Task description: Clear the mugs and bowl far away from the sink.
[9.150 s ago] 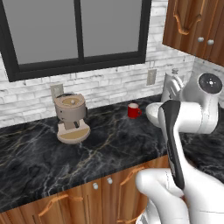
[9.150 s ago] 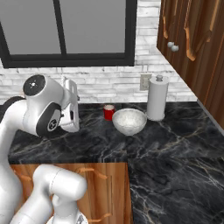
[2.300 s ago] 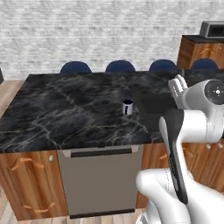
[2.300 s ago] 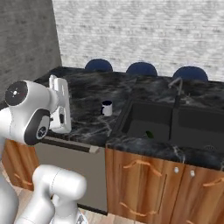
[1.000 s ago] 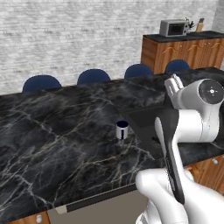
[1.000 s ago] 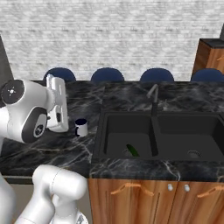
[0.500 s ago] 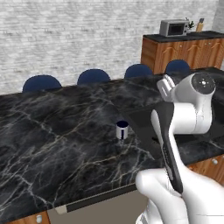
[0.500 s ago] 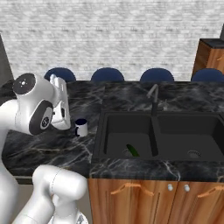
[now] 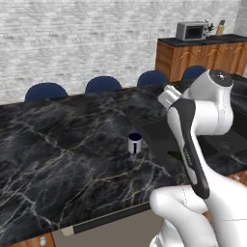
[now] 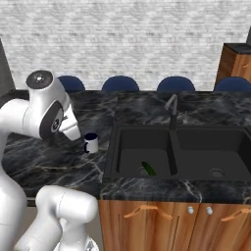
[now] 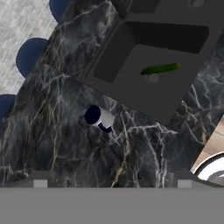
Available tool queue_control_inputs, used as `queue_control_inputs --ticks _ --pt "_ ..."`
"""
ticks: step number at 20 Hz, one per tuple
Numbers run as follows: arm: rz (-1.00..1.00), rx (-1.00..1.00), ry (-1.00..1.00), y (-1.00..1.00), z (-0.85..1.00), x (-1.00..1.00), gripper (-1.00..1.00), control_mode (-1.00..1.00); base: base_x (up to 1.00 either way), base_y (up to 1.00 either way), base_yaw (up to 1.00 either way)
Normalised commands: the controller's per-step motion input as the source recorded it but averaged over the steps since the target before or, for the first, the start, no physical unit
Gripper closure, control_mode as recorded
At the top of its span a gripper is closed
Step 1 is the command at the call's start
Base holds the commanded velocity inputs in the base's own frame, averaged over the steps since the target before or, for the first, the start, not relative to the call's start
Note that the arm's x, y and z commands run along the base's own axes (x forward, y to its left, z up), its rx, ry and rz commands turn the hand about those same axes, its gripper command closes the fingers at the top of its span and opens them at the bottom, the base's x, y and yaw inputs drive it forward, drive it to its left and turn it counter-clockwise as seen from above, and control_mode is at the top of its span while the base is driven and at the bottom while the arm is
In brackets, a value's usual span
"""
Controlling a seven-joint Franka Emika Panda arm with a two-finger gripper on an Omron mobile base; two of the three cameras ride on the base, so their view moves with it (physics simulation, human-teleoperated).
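Fingers (image 11: pixel 112 181) stand wide apart with nothing between them, high over the dark marble surface (image 9: pixel 58 144). Below and ahead of them the white mug (image 11: pixel 99 117) stands upright just beside the black sink (image 10: pixel 176 147), where a green cucumber (image 11: pixel 160 68) lies in the nearer basin.

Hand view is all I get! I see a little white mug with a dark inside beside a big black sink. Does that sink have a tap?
Observer: Yes, a slim dark faucet stands at the back edge of the matte-black double-basin sink.
Operator: What's under the sink?
Observer: Brown wooden cabinet doors with curved handles.
Operator: Anything far away?
Observer: A silver microwave sits on a wooden cabinet.
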Motion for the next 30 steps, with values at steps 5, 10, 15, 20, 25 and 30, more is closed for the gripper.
queue_control_inputs --ticks 5,10,15,20,25,30 --pt "0.45 -0.22 0.21 0.48 -0.44 0.00 -1.00 -1.00 0.00 0.00 0.00" --pt "0.36 -0.23 0.24 0.25 -0.27 0.00 -1.00 -1.00 0.00 0.00 0.00" --pt "0.31 -0.24 0.21 0.00 -0.22 0.00 -1.00 -1.00 0.00 0.00 0.00" --pt "0.30 -0.11 0.09 0.00 -0.34 0.00 -1.00 -1.00 0.00 0.00 0.00" --pt "0.16 0.08 0.00 0.00 -0.49 0.00 -1.00 -1.00 0.00 0.00 0.00" --pt "0.09 0.13 -0.06 0.00 -0.32 0.09 -1.00 -1.00 0.00 0.00 0.00"
